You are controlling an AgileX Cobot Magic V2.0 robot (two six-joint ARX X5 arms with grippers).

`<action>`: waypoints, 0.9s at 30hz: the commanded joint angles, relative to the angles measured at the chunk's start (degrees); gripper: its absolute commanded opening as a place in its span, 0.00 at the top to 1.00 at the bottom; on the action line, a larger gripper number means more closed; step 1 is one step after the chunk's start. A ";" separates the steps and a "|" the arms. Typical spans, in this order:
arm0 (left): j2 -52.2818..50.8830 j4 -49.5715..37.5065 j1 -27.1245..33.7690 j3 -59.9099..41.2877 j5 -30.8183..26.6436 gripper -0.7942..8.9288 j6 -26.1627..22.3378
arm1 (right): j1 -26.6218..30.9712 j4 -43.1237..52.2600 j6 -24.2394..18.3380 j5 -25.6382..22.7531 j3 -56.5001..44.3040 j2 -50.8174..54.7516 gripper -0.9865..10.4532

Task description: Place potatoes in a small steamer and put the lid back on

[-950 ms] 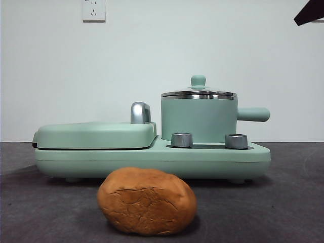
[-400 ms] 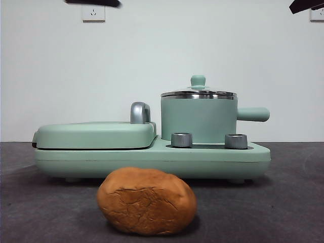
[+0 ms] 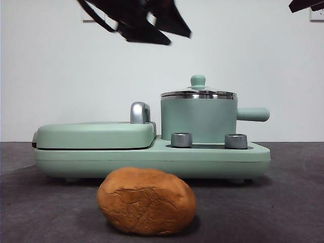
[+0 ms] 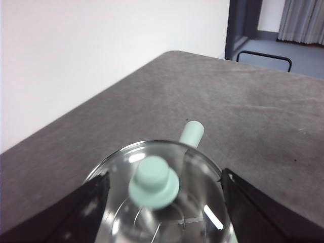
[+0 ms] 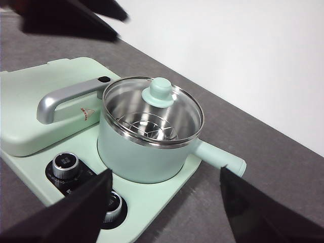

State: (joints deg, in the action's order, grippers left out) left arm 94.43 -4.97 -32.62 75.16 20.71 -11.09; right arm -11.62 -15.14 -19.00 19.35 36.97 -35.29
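Note:
The potato (image 3: 147, 201), an orange-brown cracked lump, lies on the dark table in front of the appliance. The mint-green small steamer (image 3: 198, 119) stands on the appliance's right half with its lid (image 3: 198, 94) on. My left gripper (image 4: 164, 177) is open and hovers above the glass lid (image 4: 167, 212), high up and to the left of the green knob (image 4: 153, 181) without touching it. In the front view it is a blurred dark shape (image 3: 139, 20) high up, left of the pot. My right gripper (image 5: 162, 187) is open and empty, held back from the steamer (image 5: 147, 152).
A flat green grill cover (image 3: 96, 134) with a chrome handle (image 3: 140, 112) fills the appliance's left half. Two steel dials (image 3: 181, 139) (image 3: 236, 141) sit on its front. The pot's side handle (image 3: 253, 114) sticks out to the right. The right arm's tip (image 3: 306, 5) shows at the top corner.
The left arm has come down into the front view from the top edge, moving toward the pot. The potato, steamer and lid have not moved.

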 commanded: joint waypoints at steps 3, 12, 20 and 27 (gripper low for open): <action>7.65 -0.74 -1.46 6.56 -0.15 0.57 0.24 | -0.26 0.63 1.01 0.11 1.07 -0.17 0.62; 16.68 -1.16 -1.97 12.52 -0.15 0.57 0.09 | -0.26 2.62 0.98 0.09 1.07 -0.20 0.62; 19.04 -1.51 -1.92 13.25 -0.17 0.57 0.04 | -0.26 2.69 0.98 -0.09 1.07 -0.20 0.62; 19.19 -1.51 -1.77 13.25 -0.17 0.67 0.04 | -0.26 2.69 0.98 -0.09 1.07 -0.17 0.62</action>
State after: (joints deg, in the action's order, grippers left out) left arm 112.12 -5.80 -34.04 86.74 20.71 -11.09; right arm -11.62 -13.04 -18.98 19.31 36.97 -35.29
